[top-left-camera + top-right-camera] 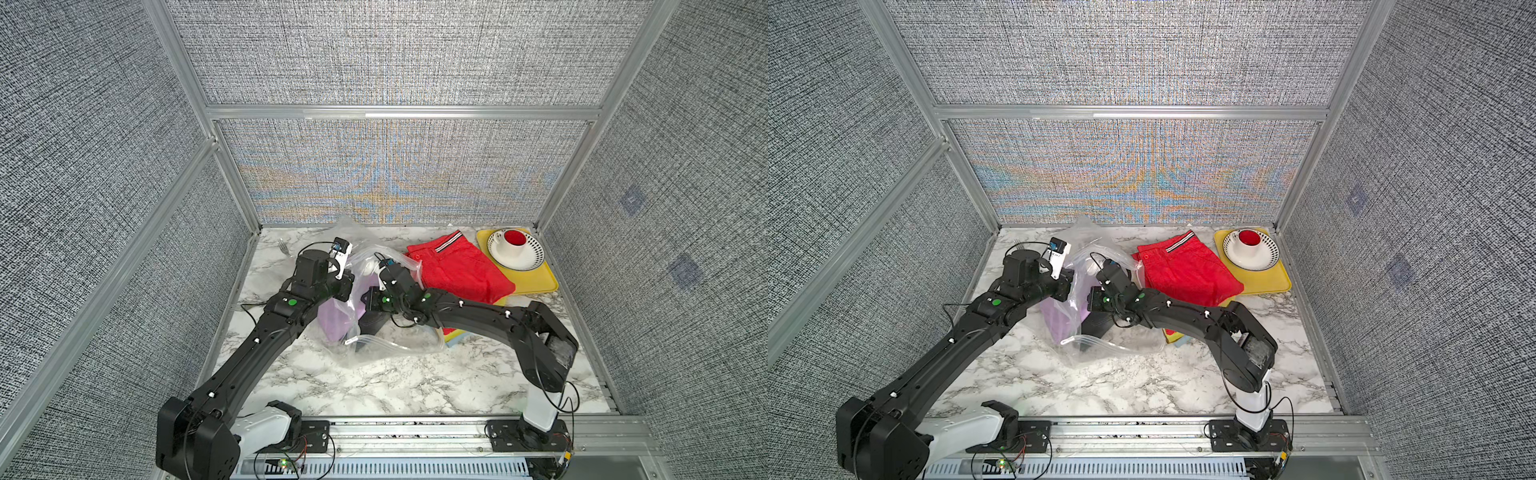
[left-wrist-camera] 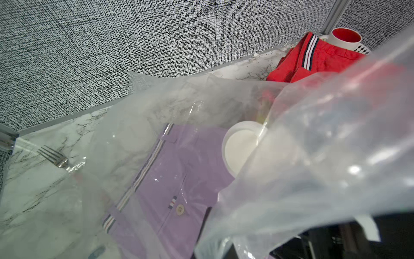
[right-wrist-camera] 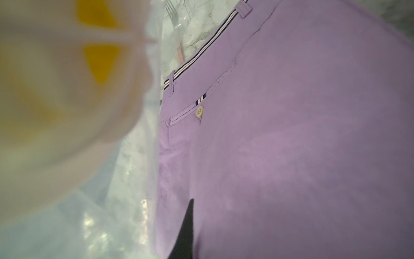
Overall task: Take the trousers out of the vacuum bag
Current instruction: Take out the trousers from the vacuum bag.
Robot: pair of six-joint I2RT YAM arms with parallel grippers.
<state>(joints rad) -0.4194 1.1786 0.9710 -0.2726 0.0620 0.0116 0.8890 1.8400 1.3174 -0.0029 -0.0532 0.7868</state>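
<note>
Lilac trousers (image 3: 291, 134) inside vacuum bag (image 1: 388, 347); right pincer (image 1: 369, 324) pinching them; left pincer (image 1: 347, 289) pinching bag

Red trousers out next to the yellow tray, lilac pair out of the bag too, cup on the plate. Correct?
Wrong on the lilac pair: the lilac trousers lie inside the vacuum bag, seen through its plastic in the left wrist view. The red trousers are out next to the yellow tray, and the cup is on the plate.
</note>
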